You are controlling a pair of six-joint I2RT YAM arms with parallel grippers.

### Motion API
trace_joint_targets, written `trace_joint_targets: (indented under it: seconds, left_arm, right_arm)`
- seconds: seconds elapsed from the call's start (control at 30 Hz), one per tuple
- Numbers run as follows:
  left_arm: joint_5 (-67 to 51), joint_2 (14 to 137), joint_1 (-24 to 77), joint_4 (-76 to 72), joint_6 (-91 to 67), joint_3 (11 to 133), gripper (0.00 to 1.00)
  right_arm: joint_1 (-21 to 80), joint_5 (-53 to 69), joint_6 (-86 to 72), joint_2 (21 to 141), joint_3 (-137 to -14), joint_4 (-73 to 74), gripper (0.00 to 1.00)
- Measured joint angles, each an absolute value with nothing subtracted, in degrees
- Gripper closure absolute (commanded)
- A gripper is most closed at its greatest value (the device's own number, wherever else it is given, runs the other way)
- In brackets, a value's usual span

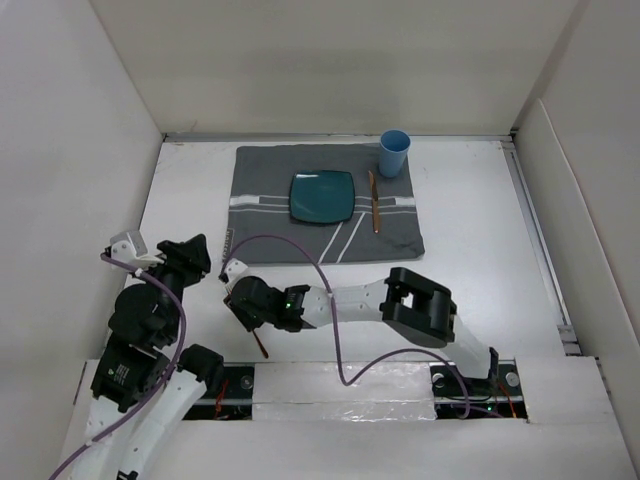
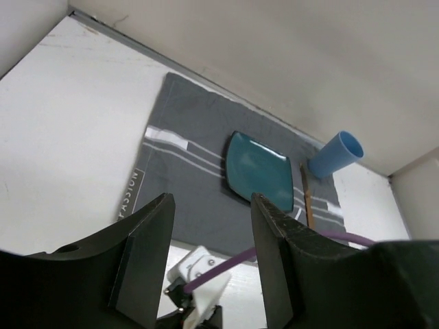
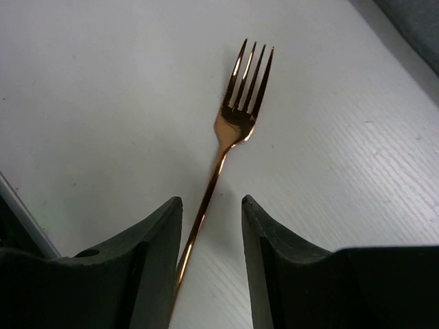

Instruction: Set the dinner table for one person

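Two arms crowded the 7 o'clock part of the dinner table (image 1: 470, 230) in the top view. Up at 12 o'clock lay the grey striped placemat (image 1: 270, 190). A teal square plate (image 1: 322, 196) sat at its middle, a copper utensil (image 1: 374, 200) lay just beside the plate at 3 o'clock, and a blue cup (image 1: 394, 153) stood on the mat's 1 o'clock corner. The left gripper (image 1: 196, 262) hung off the mat's 7 o'clock corner. The right gripper (image 1: 243, 312) sat near it at 4 o'clock, its arm stretched across from the right. A sliver of the copper fork (image 1: 262, 346) poked out from under it toward 5 o'clock, on the bare white surface. A purple cable (image 1: 330, 300) looped over the right arm.

Over to the left wrist camera: the jaws stood wide apart and held nothing. Past them were the mat, the plate and, at 2 o'clock, the cup, with white table to the left.

On to the right wrist camera, and there was the fork (image 3: 233, 123), flat on the table, tines toward 12 o'clock, handle running down to 7 o'clock between the two fingers. The jaws were partly spread and straddled the handle, not clamped on it, with white table showing on either side
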State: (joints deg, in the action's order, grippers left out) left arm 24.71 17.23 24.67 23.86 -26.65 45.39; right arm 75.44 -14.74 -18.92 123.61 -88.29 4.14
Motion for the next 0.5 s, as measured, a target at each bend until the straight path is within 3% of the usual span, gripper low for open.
trace_joint_targets:
  seconds: [0.07,0.2,0.5]
  left_arm:
    - [25.17,16.03,24.67,23.35,-26.72,45.39,0.54]
    - [25.58,14.90,24.67,22.94,-26.81,45.39,0.54]
    - [26.00,12.16,24.67,22.92,-26.92,45.36,0.54]
  right_arm:
    - [75.46,-14.66,-19.33,125.78,-90.06,4.95,0.59]
    - [75.50,-15.22,-20.23,129.75,-94.56,6.02,1.00]
    - [74.32,-17.82,-22.33,128.95,-97.08,11.07,1.00]
